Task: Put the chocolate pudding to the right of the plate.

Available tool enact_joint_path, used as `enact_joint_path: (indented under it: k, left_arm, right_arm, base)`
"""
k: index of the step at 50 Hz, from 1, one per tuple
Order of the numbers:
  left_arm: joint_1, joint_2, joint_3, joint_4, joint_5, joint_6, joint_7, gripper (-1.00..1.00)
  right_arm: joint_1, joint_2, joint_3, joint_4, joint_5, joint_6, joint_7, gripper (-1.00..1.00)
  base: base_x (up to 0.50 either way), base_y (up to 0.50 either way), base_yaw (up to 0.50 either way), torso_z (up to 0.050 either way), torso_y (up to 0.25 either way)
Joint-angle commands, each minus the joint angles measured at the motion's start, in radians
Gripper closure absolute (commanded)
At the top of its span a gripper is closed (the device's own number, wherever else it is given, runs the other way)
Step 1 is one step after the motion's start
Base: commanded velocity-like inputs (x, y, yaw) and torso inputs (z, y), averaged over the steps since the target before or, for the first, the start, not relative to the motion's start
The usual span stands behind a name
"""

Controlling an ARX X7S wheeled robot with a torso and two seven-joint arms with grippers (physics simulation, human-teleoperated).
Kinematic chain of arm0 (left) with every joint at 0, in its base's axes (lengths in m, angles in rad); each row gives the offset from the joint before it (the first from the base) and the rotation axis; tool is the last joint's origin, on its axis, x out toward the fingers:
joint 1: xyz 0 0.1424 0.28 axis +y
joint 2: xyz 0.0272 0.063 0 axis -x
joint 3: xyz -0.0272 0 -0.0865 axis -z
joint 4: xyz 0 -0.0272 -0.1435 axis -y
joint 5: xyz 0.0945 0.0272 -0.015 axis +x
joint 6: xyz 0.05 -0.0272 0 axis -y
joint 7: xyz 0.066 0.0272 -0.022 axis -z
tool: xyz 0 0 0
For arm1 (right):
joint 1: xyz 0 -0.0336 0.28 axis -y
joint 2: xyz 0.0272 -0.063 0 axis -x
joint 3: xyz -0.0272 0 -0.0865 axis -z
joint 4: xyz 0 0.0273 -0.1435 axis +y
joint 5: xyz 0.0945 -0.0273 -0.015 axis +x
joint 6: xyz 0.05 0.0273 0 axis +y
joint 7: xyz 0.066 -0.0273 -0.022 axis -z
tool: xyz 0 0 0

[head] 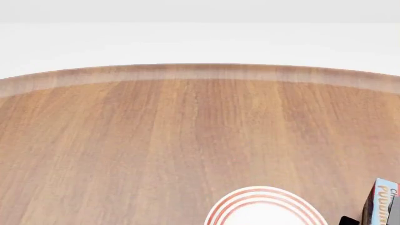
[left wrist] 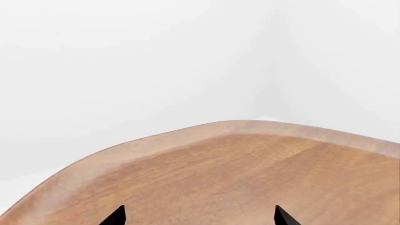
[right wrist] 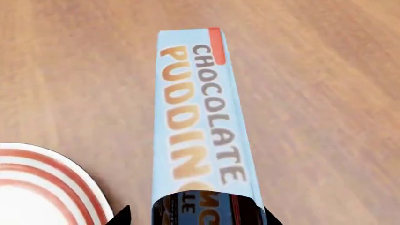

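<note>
The chocolate pudding (right wrist: 200, 122) is a long carton with a light blue top and orange and brown lettering. It stands on the wooden table (head: 156, 140) just right of the plate (head: 265, 208), a white plate with red rings. In the right wrist view the plate (right wrist: 37, 187) lies close beside the carton. My right gripper (right wrist: 196, 218) straddles the near end of the carton. Its jaws are open, with a strip of table showing between one fingertip (right wrist: 123, 216) and the carton. The carton (head: 381, 204) shows at the head view's right edge. My left gripper (left wrist: 198, 216) is open and empty over bare wood.
The table's rounded far edge (head: 200, 72) runs across the head view, with white floor and wall beyond. The left wrist view shows the table's curved rim (left wrist: 237, 127) near a white room corner.
</note>
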Motion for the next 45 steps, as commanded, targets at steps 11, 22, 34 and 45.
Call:
enact_joint_path:
  k: [11, 22, 34, 45]
  left_arm:
    - [0.001, -0.003, 0.002, 0.001, -0.003, 0.0, -0.002, -1.0]
    - [0.0, -0.004, 0.003, -0.003, -0.006, 0.005, -0.001, -1.0]
    - [0.0, -0.004, 0.004, -0.007, -0.007, 0.011, -0.002, -1.0]
    - [0.002, -0.005, 0.005, -0.004, -0.008, 0.012, -0.003, -1.0]
  right_arm:
    - [0.005, -0.003, 0.105, 0.002, -0.084, -0.012, -0.028, -1.0]
    - [0.021, 0.021, 0.161, 0.001, -0.07, -0.074, 0.001, -1.0]
    - [-0.047, -0.008, 0.181, -0.294, -0.04, 0.052, -0.023, -1.0]
    - [-0.14, -0.035, 0.211, -0.685, 0.009, 0.259, -0.036, -1.0]
  base:
    - [0.0, 0.0, 0.0, 0.0, 0.0]
    - [0.0, 0.0, 0.0, 0.0, 0.0]
    - [0.0, 0.0, 0.0, 0.0, 0.0]
    - [0.0, 0.0, 0.0, 0.0, 0.0]
